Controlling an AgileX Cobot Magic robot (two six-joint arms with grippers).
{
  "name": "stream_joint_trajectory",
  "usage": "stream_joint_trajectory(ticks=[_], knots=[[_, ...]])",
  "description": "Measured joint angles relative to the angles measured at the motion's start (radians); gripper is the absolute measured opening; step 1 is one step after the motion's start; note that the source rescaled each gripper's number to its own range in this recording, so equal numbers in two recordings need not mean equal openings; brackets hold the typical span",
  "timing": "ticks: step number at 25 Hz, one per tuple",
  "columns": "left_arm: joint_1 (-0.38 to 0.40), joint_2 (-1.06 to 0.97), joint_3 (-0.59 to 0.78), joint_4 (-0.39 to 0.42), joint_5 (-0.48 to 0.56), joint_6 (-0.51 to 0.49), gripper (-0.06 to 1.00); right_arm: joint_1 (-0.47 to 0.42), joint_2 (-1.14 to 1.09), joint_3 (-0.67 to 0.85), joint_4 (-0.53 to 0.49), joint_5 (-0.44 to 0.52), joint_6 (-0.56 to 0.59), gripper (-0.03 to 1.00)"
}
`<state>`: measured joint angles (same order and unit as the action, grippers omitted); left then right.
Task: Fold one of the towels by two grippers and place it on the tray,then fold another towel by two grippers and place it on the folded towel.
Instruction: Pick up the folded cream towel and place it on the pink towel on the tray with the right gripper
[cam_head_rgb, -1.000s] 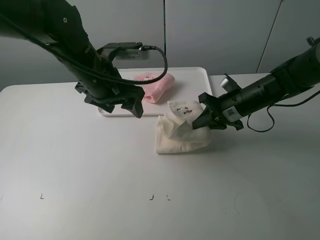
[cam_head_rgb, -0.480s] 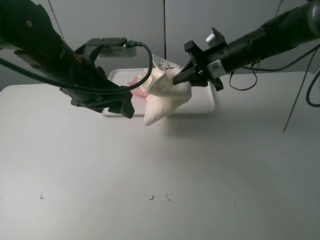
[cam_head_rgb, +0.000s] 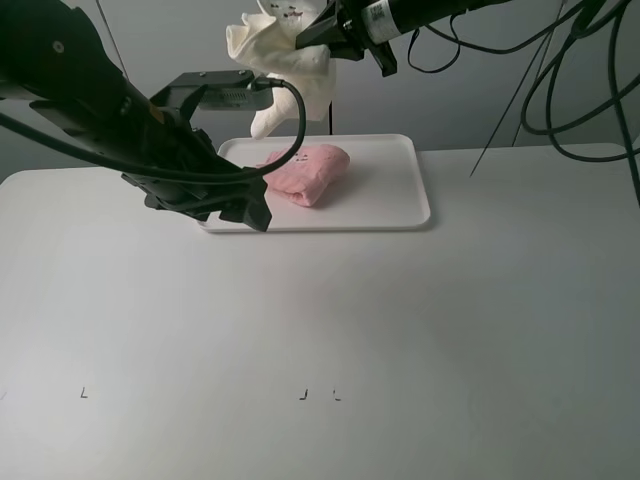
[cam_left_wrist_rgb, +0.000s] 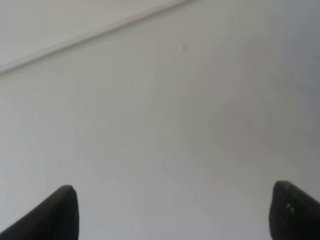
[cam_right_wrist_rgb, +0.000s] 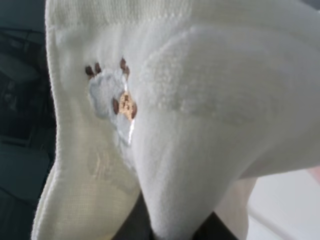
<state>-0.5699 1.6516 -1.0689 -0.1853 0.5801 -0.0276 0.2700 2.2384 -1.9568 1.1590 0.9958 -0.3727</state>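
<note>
The pink towel (cam_head_rgb: 308, 172) lies folded in a bundle on the white tray (cam_head_rgb: 400, 214), left of its middle. High above the tray's back-left part, my right gripper (cam_head_rgb: 312, 38) is shut on the cream-white towel (cam_head_rgb: 280, 62), which hangs bunched below it, clear of the tray. The right wrist view is filled by this cream towel (cam_right_wrist_rgb: 200, 125) and its small paw-print patch (cam_right_wrist_rgb: 112, 102). My left gripper (cam_head_rgb: 250, 212) hovers at the tray's front-left corner. It is open and holds nothing, and its fingertips (cam_left_wrist_rgb: 57, 215) stand wide apart over bare table.
The white table (cam_head_rgb: 320, 340) stretches in front of the tray, with small dark marks (cam_head_rgb: 303, 394) near its front. Black cables (cam_head_rgb: 560, 70) hang at the upper right behind the right arm. The left arm's body (cam_head_rgb: 110, 100) covers the table's back left.
The right gripper has carried the cream towel from the table beside the tray up and to the left, high above the tray. The left arm has drawn back slightly and now holds still.
</note>
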Motion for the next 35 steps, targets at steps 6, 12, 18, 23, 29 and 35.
stream_joint_trajectory(ticks=[6,12,18,23,29,35], knots=[[0.0,0.0,0.0,-0.008,0.0,0.0,0.97,0.038,0.148,-0.127,0.062,-0.045,0.021,0.08],[0.0,0.0,0.0,-0.012,0.0,0.0,0.97,0.04,0.266,-0.141,0.071,-0.146,0.017,0.08],[0.0,0.0,0.0,-0.016,0.008,0.0,0.97,0.04,0.347,-0.141,-0.044,-0.205,0.023,0.08],[0.0,0.0,0.0,-0.02,0.008,0.004,0.97,0.04,0.356,-0.141,-0.169,-0.213,0.078,0.15],[0.0,0.0,0.0,-0.02,0.004,0.004,0.97,0.04,0.356,-0.141,-0.192,-0.206,0.091,0.63],[0.0,0.0,0.0,-0.02,0.004,0.004,0.97,0.04,0.303,-0.141,-0.257,-0.186,0.045,0.86]])
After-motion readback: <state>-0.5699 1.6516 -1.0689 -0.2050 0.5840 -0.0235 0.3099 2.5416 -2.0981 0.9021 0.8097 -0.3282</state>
